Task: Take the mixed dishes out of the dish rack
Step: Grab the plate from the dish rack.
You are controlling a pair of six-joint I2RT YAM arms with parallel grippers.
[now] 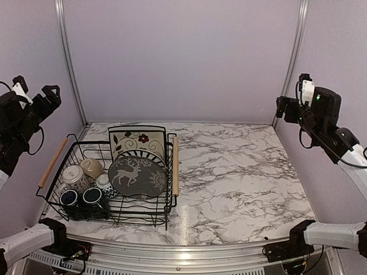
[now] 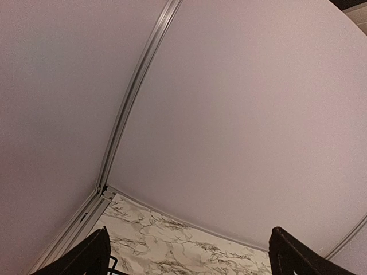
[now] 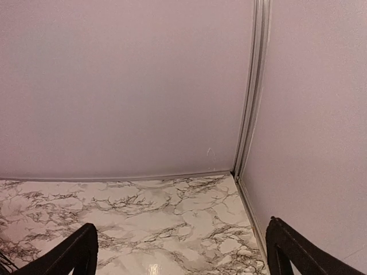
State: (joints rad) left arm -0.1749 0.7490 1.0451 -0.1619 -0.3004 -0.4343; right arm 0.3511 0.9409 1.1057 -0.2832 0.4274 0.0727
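Observation:
The black wire dish rack (image 1: 170, 172) with two wooden rod handles stands on the left of the marble table. In it a square cream floral plate (image 1: 137, 141) stands upright at the back, and a grey round deer plate (image 1: 136, 176) leans in front of it. A patterned mug (image 1: 74, 176), a tan mug (image 1: 92, 167) and two dark-blue mugs (image 1: 69, 198) sit in the rack's left part. My left gripper (image 1: 50, 95) is raised high beside the left wall, open and empty (image 2: 189, 259). My right gripper (image 1: 285, 107) is raised high at the right, open and empty (image 3: 182, 253).
The marble tabletop (image 1: 241, 172) runs right of the rack. Lilac walls with metal corner posts (image 1: 294, 57) close in the back and sides. The right wrist view shows the table's far right corner (image 3: 234, 175).

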